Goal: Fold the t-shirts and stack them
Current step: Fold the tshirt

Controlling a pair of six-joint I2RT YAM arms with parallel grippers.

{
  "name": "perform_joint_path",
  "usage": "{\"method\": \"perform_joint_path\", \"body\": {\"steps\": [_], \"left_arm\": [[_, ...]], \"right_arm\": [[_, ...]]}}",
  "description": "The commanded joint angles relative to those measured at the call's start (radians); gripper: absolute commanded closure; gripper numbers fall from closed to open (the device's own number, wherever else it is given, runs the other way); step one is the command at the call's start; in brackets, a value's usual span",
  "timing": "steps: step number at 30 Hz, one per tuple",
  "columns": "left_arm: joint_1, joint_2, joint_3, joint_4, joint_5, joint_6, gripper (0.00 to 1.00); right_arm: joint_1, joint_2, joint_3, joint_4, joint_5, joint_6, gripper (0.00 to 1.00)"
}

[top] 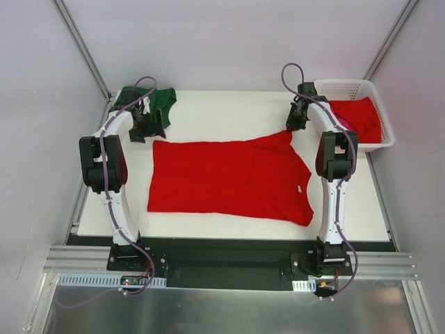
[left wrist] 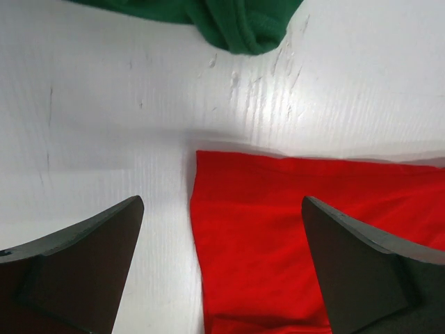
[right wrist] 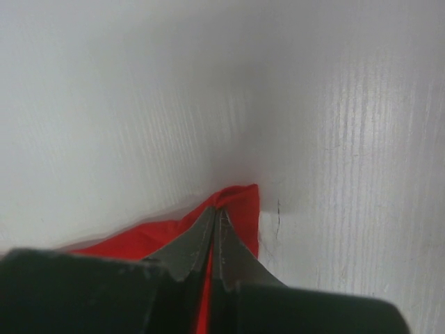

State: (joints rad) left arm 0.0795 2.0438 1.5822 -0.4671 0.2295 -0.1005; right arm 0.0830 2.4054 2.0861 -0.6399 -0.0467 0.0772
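Note:
A bright red t-shirt (top: 229, 179) lies spread flat in the middle of the white table. My right gripper (top: 293, 126) is shut on its far right corner (right wrist: 240, 202), pinching the cloth at the tip. My left gripper (top: 149, 131) is open above the shirt's far left corner (left wrist: 229, 209), one finger (left wrist: 83, 261) over bare table, the other (left wrist: 361, 257) over red cloth. A dark green t-shirt (top: 158, 99) lies bunched at the far left corner; its edge shows in the left wrist view (left wrist: 236, 24).
A white lattice basket (top: 379, 104) stands at the far right and holds another red t-shirt (top: 358, 115) with a sliver of pink cloth (top: 343, 124) at its near edge. The table's near edge (top: 229, 239) meets a black rail.

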Motion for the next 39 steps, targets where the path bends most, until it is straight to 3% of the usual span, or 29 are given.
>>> {"method": "perform_joint_path", "body": {"steps": [1, 4, 16, 26, 32, 36, 39], "left_arm": [[-0.001, 0.039, 0.064, 0.002, 0.056, -0.002, 0.05], [-0.003, 0.058, 0.078, 0.002, 0.068, -0.007, 0.14], [0.006, 0.107, 0.087, -0.001, 0.080, -0.027, 0.19], [0.016, 0.125, 0.091, 0.001, 0.094, -0.041, 0.37], [0.020, 0.124, 0.091, -0.001, 0.094, -0.042, 0.54], [0.020, 0.125, 0.091, -0.002, 0.099, -0.042, 0.58], [0.020, 0.125, 0.091, -0.004, 0.099, -0.044, 0.73]], "right_arm": [[-0.003, -0.091, 0.006, -0.001, -0.022, -0.005, 0.99], [-0.008, -0.092, 0.006, -0.003, -0.024, -0.007, 0.99], [-0.019, -0.106, 0.006, -0.006, -0.033, -0.010, 0.99], [-0.028, -0.117, -0.003, -0.004, -0.035, -0.011, 0.99], [-0.028, -0.112, -0.004, -0.004, -0.039, -0.008, 0.99], [-0.028, -0.111, -0.008, -0.004, -0.041, -0.010, 0.99], [-0.028, -0.111, -0.011, -0.003, -0.042, -0.011, 0.99]]}}
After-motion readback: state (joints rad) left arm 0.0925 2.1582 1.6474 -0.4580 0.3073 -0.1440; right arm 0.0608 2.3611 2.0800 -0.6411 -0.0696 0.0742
